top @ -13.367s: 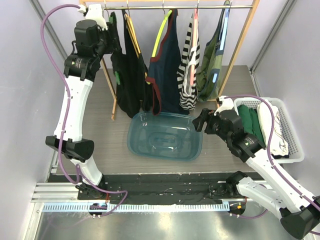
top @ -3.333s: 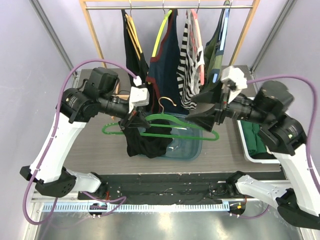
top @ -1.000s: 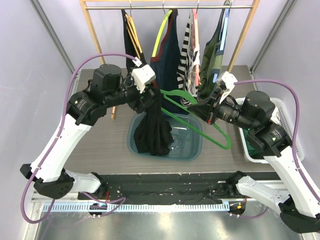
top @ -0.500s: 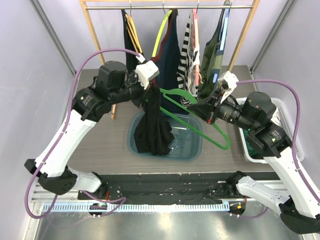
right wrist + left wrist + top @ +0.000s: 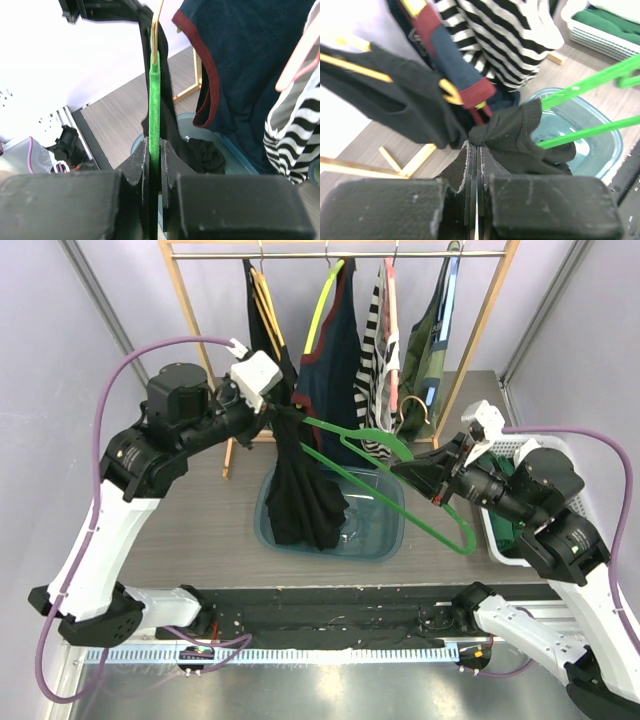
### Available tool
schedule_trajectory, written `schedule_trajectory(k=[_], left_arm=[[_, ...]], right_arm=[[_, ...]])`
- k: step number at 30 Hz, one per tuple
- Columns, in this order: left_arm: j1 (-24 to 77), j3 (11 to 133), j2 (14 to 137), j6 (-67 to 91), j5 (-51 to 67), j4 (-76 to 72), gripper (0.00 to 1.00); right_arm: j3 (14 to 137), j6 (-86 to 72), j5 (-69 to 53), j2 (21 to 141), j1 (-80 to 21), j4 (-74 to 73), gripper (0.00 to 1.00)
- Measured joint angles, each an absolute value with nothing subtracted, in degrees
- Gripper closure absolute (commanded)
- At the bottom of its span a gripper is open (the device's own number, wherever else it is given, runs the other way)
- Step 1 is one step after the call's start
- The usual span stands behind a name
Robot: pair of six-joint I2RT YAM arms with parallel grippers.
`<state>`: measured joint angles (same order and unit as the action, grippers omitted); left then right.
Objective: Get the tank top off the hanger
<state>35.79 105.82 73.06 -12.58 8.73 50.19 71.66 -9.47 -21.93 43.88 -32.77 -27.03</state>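
Observation:
The black tank top (image 5: 300,495) hangs from my left gripper (image 5: 283,417), which is shut on its bunched upper edge (image 5: 507,127). Its lower end drapes into the blue tub (image 5: 385,540). The green hanger (image 5: 400,502) slants from the fabric down to the right, and its left end still runs into the cloth (image 5: 580,85). My right gripper (image 5: 425,475) is shut on the hanger (image 5: 154,90) below its metal hook (image 5: 413,410). In the right wrist view the jaws (image 5: 154,145) clamp the green bar, with the black tank top (image 5: 172,107) behind it.
A wooden rack (image 5: 330,254) at the back carries a black, a navy (image 5: 340,350), a striped (image 5: 380,350) and an olive garment. A white basket (image 5: 497,545) of folded clothes sits at the right. Purple walls close in both sides.
My left gripper has shut on the tank top and drawn it left. The right arm has pulled the hanger right and lower, so the two have spread apart.

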Motion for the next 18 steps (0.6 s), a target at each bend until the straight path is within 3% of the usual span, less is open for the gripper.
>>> schedule_trajectory(k=[11, 18], left_arm=[[34.5, 106.5, 73.2, -13.9, 3.2, 49.3, 1.0], [36.8, 120.2, 84.0, -11.9, 9.3, 49.4, 1.0]], right_arm=[[75.5, -7.2, -20.1, 39.3, -32.8, -40.2, 0.99], [85.4, -5.7, -14.8, 34.6, -32.8, -43.5, 0.99]])
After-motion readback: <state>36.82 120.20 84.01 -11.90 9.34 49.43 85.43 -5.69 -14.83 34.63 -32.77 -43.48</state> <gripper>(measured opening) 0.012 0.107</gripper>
